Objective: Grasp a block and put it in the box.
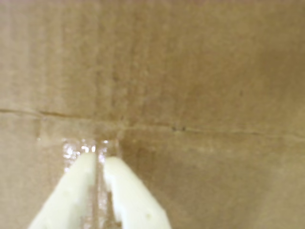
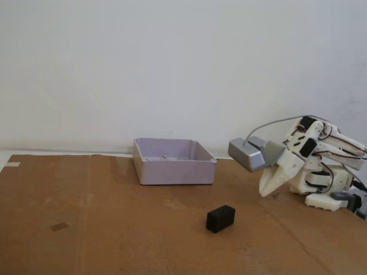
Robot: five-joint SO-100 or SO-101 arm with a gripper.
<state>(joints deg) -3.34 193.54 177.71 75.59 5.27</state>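
White two-finger gripper, fingers together and empty, should open wide before descending over the small black rectangular block.

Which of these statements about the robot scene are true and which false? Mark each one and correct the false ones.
1. The black block lies inside the box. False: it lies on the cardboard, in front of the box.
2. The pincer holds the block. False: it is shut on nothing, right of the block in the fixed view.
3. The box is open at the top. True.
4. The wrist view shows only cardboard beyond the pincer tips. True.
5. The arm stands at the left of the fixed view. False: it stands at the right.
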